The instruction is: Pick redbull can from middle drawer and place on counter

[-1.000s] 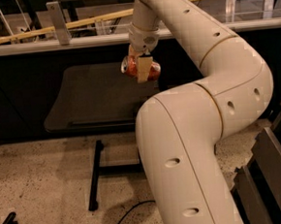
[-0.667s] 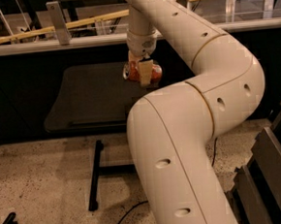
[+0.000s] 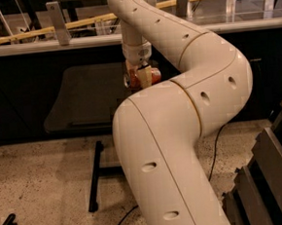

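My gripper [image 3: 141, 79] hangs from the cream arm at upper centre, above the right part of a dark table top [image 3: 81, 99]. It is shut on the redbull can [image 3: 137, 78], a red-orange can that shows between the pale fingers [image 3: 146, 77] and lies roughly on its side. The can is held a little above the dark surface. The lower part of the can and gripper is hidden behind my own arm's big elbow segment [image 3: 163, 151]. Grey drawers show at bottom right.
A dark wall with a pale ledge [image 3: 52, 43] and railing runs along the back. The table's black leg and foot [image 3: 95, 176] stand on the speckled floor. A cable [image 3: 215, 152] trails down at right. The grey drawers sit bottom right.
The arm has swung left across the view and the elbow now covers more of the middle. The gripper still holds the can, now slightly lower over the dark table.
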`<state>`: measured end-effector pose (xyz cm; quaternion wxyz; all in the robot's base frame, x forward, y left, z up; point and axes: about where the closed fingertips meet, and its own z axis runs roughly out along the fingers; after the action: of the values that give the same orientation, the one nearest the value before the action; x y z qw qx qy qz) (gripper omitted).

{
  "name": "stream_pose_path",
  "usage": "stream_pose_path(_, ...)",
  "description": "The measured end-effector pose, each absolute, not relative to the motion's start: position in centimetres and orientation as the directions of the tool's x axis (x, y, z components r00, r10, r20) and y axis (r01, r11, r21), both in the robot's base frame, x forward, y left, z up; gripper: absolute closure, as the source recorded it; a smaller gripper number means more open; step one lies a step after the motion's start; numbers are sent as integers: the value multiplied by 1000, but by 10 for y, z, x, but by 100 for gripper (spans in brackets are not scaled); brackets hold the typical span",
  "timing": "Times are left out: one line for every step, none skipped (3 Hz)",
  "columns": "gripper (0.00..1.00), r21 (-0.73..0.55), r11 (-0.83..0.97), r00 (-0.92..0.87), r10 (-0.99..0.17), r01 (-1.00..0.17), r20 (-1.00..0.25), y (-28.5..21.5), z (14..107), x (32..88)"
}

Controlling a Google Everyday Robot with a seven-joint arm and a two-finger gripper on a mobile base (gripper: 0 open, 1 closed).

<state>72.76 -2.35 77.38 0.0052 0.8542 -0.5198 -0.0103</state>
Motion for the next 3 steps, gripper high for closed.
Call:
stream_pose_path(100, 13, -462, 462, -887, -887, -15, -21, 773, 729)
stream_pose_path(100, -6, -471, 471, -882, -882, -26, -13, 769, 734)
stream_pose_path(100, -24, -494, 494, -868, -869, -50, 4, 767, 735)
